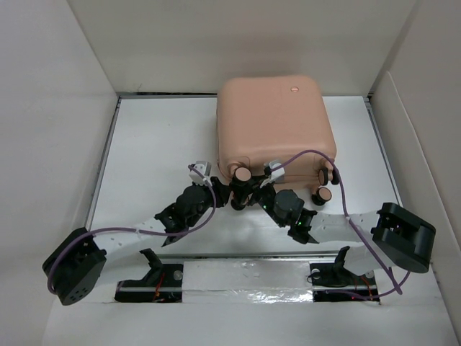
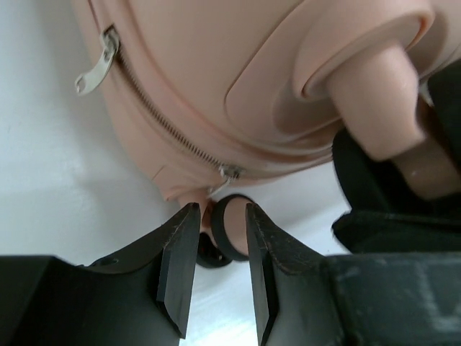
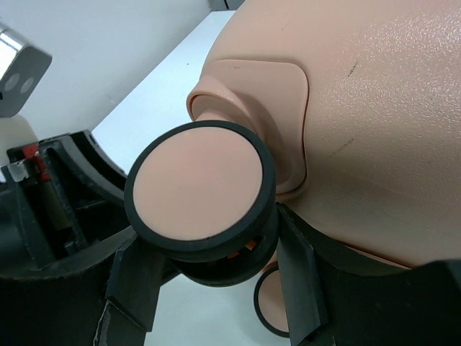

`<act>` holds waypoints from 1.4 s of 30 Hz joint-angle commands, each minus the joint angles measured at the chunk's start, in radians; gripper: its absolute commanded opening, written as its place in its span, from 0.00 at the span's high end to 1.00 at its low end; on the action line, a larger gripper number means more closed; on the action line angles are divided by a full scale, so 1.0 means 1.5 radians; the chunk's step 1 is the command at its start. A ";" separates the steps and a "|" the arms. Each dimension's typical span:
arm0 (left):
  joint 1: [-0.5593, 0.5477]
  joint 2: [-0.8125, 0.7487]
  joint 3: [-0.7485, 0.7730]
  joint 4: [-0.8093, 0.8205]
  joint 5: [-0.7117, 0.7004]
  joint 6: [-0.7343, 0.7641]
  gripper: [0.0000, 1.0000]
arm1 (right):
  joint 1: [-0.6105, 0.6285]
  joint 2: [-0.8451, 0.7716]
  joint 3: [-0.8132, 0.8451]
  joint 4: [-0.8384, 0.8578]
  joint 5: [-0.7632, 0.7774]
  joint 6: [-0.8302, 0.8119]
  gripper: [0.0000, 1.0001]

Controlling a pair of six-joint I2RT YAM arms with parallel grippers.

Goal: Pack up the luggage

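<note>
1. The luggage lies closed and flat on the white desk, toward 1 o'clock from the desk's middle. Its far edge is near the back wall.
2. Its shell faces up, with the small round logo dot near the 12 o'clock edge. Its caster wheels line the 6 o'clock edge, facing the arms.
3. Both arms reach in to the suitcase's 7 o'clock corner, where the two tools sit just beside each other.
4. The right tool is clamped around a caster wheel at that corner. One finger presses each side of the wheel's black body, and its pink face is turned to the wrist camera.
5. The left tool stands at a narrow gap with nothing between the finger pads.
6. Just past its tips sits a second wheel. Whether the tips touch it cannot be told.
7. In the left wrist view the zipper runs shut along the shell's seam. A metal zipper pull hangs at 10 o'clock.
8. Two more wheels sit at the suitcase's 5 o'clock corner, well apart from both tools.
</note>
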 commanded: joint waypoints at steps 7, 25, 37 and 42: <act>-0.002 0.078 0.062 0.106 -0.001 0.048 0.71 | -0.011 -0.031 0.040 0.088 0.021 -0.008 0.82; 0.004 0.107 0.068 0.091 -0.031 0.074 1.00 | -0.011 -0.042 0.025 0.094 0.017 -0.007 0.89; 0.093 0.052 0.035 0.040 -0.186 0.060 1.00 | -0.011 -0.143 -0.025 0.040 -0.005 -0.017 1.00; 0.163 0.100 0.070 0.062 -0.212 0.052 1.00 | -0.005 -0.160 -0.028 0.017 -0.035 -0.018 1.00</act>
